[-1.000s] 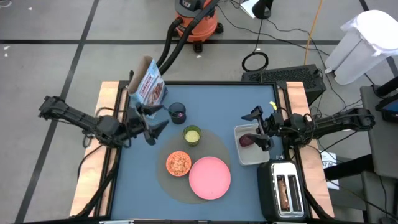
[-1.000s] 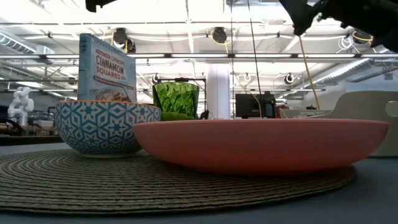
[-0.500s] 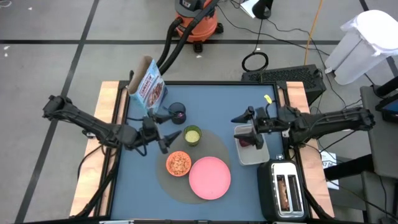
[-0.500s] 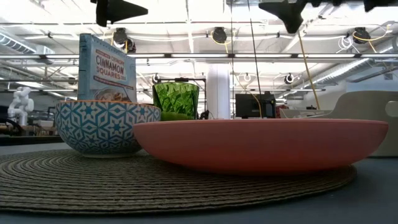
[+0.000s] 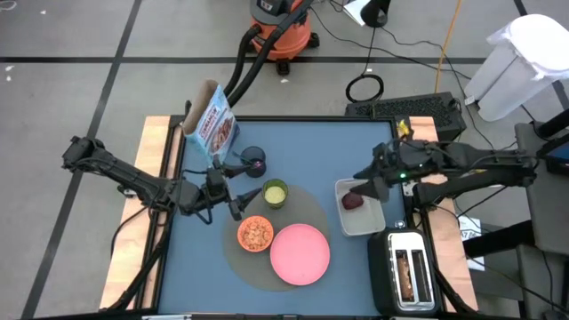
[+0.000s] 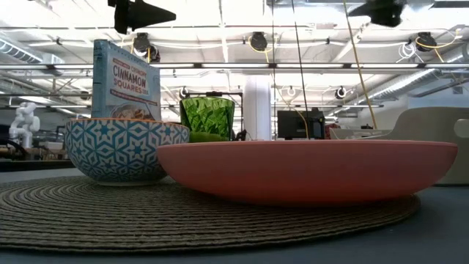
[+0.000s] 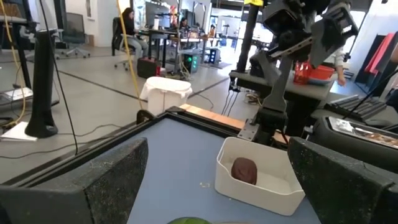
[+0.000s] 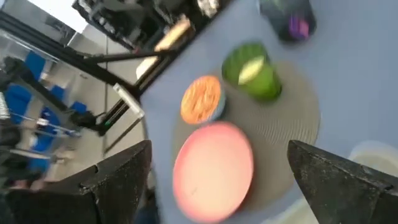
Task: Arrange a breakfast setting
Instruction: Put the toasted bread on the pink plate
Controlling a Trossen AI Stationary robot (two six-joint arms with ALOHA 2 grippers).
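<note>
While both arms hang above the counter (image 5: pixel 302 142) with nothing in their grasp, the breakfast setting is only partly laid. On the round grey mat (image 5: pixel 313 206) sit the pink plate (image 5: pixel 300 253), the small orange bowl (image 5: pixel 256 234) just beside it, and the green cup (image 5: pixel 275 193) at the mat's far edge. The dark blue mug (image 5: pixel 253 161) with the purple spoon (image 5: pixel 258 164) in it stands off the mat, near the cereal box (image 5: pixel 210 127) at the far left corner. The dark red fruit (image 5: pixel 353 202) lies in the white tub (image 5: pixel 360 222) on the right side, and the toast slice (image 5: pixel 408 273) sits in the toaster (image 5: pixel 407 271) just in front of the tub.

The left hand (image 5: pixel 233 194) is spread fully open and empty, hovering between the mug and the bowl, pointing toward the cup. The right hand (image 5: pixel 363 184) is also wide open and empty, poised over the far end of the tub.

What the next move likely turns on is the fruit: it lies directly below and just forward of the right hand, while the left hand is well apart from it, across the mat. So the right arm is the nearer one, and a descent into the tub looks like its natural reach. The fruit appears roundish, with no clear long axis. The tub's walls close to it could catch a finger.
</note>
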